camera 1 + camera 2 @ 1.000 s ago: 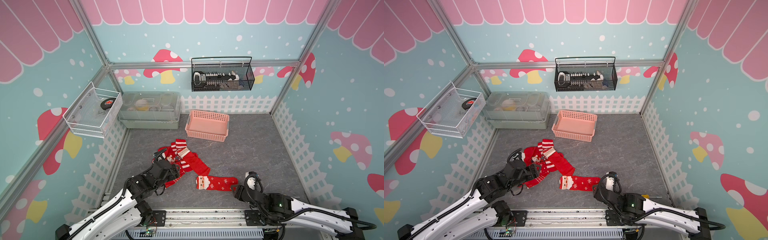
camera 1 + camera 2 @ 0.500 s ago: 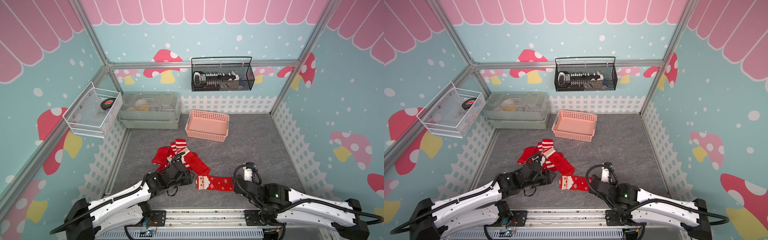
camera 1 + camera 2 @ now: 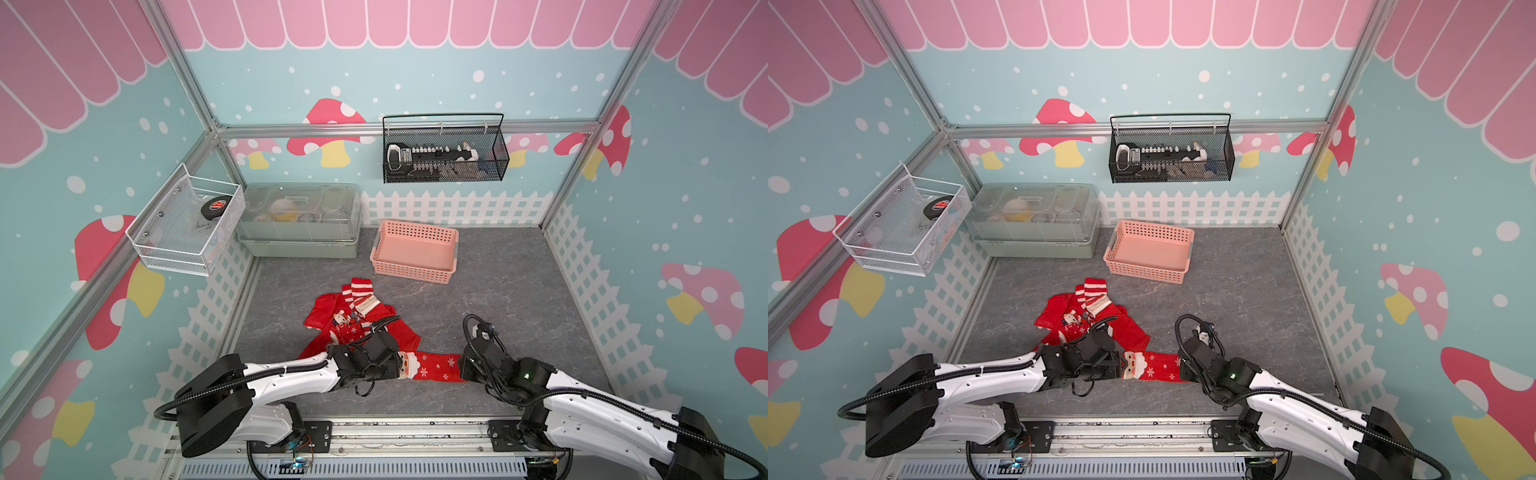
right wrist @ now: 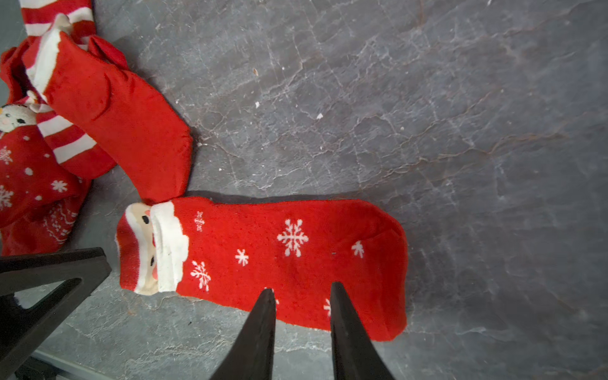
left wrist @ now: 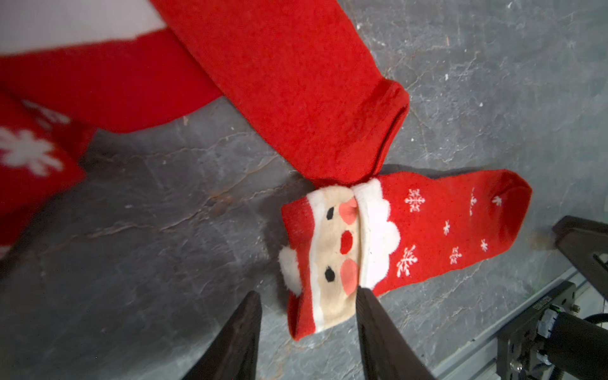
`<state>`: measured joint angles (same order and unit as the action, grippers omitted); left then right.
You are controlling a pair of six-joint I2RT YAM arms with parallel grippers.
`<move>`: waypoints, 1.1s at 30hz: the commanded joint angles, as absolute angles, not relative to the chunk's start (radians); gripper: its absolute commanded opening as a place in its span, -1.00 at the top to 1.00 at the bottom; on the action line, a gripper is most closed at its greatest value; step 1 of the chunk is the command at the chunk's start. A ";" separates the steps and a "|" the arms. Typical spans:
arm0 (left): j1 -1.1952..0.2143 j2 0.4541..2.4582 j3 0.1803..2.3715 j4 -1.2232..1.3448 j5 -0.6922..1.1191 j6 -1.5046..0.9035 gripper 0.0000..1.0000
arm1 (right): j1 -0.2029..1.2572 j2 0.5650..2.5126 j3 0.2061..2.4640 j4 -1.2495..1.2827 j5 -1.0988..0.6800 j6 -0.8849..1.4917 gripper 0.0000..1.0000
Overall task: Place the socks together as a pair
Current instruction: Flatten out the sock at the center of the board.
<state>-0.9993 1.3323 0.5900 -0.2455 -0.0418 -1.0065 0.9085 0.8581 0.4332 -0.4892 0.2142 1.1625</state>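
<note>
Left pincer straddles the cuff of the Santa sock; right pincer is a little above its toe end.
Left jaws stand moderately wide: one fingertip touches the white beard, while its mate sits over the grey floor just beside the cuff's edge. Right jaws are narrow, with both tips above the snowflake fabric and nothing between them. The sock lies flat between the two pincers. Just beyond the left pincer, a plain red sock touches the Santa face with its end. Further on lies the heap of other socks, striped cuffs among them. Well beyond that sits the pink basket.
</note>
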 commanded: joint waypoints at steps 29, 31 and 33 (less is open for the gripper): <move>-1.003 1.359 0.578 -0.284 -0.106 -1.083 1.00 | 0.836 1.093 0.394 -0.395 0.204 1.193 0.45; -1.003 1.349 0.559 -0.280 -0.116 -1.089 1.00 | 0.835 1.084 0.375 -0.376 0.205 1.221 0.44; -1.003 1.346 0.559 -0.287 -0.119 -1.085 1.00 | 0.836 1.074 0.364 -0.355 0.199 1.227 0.43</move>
<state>-0.9993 1.3586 0.5755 -0.2615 -0.0803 -1.0573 0.8394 1.0798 0.4007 -0.3580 0.1917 1.1759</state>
